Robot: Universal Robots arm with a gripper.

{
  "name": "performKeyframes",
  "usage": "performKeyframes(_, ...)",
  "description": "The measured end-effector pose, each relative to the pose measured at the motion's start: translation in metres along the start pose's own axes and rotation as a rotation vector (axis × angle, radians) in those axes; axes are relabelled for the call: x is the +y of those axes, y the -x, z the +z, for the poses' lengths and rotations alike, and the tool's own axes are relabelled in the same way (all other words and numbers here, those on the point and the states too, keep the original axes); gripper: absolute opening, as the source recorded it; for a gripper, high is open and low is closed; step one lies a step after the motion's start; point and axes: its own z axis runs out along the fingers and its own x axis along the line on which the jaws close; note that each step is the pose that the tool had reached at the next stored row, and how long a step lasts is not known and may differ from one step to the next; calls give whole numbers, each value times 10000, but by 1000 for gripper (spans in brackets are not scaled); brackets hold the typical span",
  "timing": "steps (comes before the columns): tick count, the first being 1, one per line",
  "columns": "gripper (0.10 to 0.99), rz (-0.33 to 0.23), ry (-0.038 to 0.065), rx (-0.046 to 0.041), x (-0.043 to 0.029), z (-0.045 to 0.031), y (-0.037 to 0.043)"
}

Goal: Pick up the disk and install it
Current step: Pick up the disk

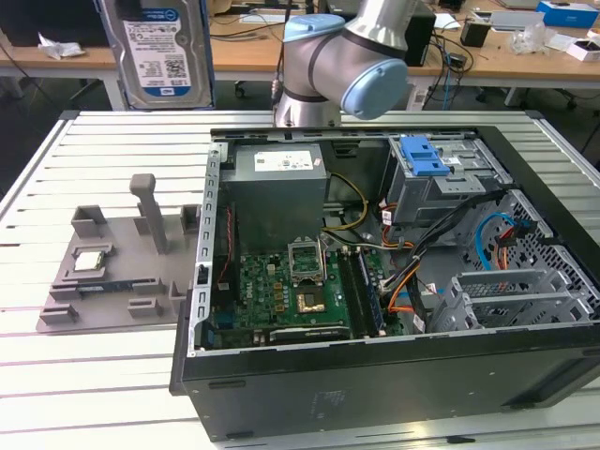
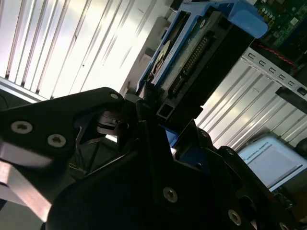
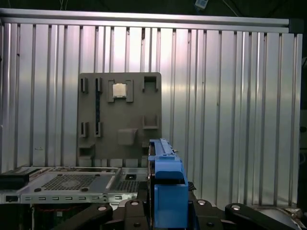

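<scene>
Judging from how things lie, the pick-up is done and the installing is not. The disk [image 1: 159,52] is held upright in the air with its blue-and-white label turned toward the exterior camera. It is above the far corner of the slatted aluminium surface [image 1: 56,375] at the exterior view's left and touches nothing on it.

In the second wrist view the claw [image 2: 156,112] is seen clamped on one end of the disk, with the blue carrier frame gripped between its black jaws.

The grey fixture plate [image 1: 103,272] lies flat on the surface, with a small processor chip [image 1: 91,261] seated in one pocket, and the disk is well apart from it.

The open computer case [image 1: 375,394] lies on its side, with the motherboard [image 1: 281,300] exposed. Its drive cage [image 1: 441,192], topped by a ribbed blue latch [image 1: 427,155], sits toward the exterior view's right, well apart from the disk. No disk is seen seated in that cage, so the install step is judged not yet begun.
</scene>
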Motion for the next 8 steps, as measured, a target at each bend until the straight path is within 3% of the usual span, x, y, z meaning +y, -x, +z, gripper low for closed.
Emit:
performKeyframes(4,365,-1,4,-1,-175,-2,-5)
performKeyframes(5,365,1,8,0,-270,-4,-7)
performKeyframes(8,365,0,13,0,-405,-6,-12)
